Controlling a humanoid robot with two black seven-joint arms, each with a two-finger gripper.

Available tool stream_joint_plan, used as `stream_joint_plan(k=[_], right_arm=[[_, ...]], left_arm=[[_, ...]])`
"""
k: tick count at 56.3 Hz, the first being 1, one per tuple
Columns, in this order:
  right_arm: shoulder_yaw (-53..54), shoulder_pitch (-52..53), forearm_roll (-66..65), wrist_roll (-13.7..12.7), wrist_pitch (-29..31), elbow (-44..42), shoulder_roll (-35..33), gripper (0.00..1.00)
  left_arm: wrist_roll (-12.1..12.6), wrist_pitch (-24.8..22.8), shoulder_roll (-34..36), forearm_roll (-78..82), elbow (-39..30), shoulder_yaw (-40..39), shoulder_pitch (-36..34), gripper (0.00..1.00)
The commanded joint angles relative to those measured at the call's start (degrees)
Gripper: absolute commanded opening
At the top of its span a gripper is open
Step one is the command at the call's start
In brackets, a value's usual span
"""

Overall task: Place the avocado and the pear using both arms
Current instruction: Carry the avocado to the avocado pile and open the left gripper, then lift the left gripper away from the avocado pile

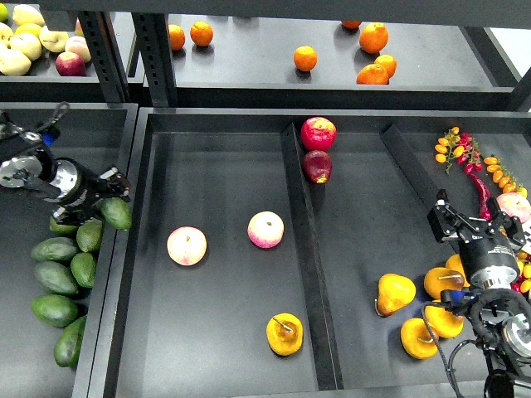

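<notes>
My left gripper (110, 192) is at the left, above the rim between the left tray and the big tray (216, 124). It is shut on a dark green avocado (117, 214) that hangs under it. Several more avocados (56, 278) lie in a pile in the left tray. One golden pear (284, 333) lies in the big tray's left compartment near the front. Several pears (396, 293) lie in the right compartment. My right gripper (449, 220) is open and empty, just behind those pears.
Two round pink-yellow fruits (187, 245) (265, 230) lie in the left compartment. Two red apples (319, 133) sit by the divider (303, 249) at the back. Cherry tomatoes and chillies (465, 153) lie at the right. Oranges (305, 58) are on the back shelf.
</notes>
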Motion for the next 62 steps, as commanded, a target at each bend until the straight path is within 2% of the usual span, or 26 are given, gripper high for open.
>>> stream_joint_plan(k=[1,41,56,62], right_arm=[[-0.4,0.0,0.0,0.0,-0.1,0.0,0.0,1.0],[-0.7,-0.2,-1.3,0.0,-0.1,0.5,-0.4,1.0],[-0.8,-0.3,-1.4,-0.1,-0.1,0.5,-0.2,1.0],[-0.8,-0.3,-1.5,0.0,-0.1,0.6,-0.2,1.0]], left_arm=[[0.0,0.0,2.5,0.1,0.2,-0.1,1.9,0.24],[0.0,0.0,3.9,0.8,1.8,-0.8,9.0,0.27],[0.0,0.0,2.6,0.8,2.0,-1.2,10.4,0.35],[0.0,0.0,2.0,0.8,2.0,-1.2,10.7,0.42]])
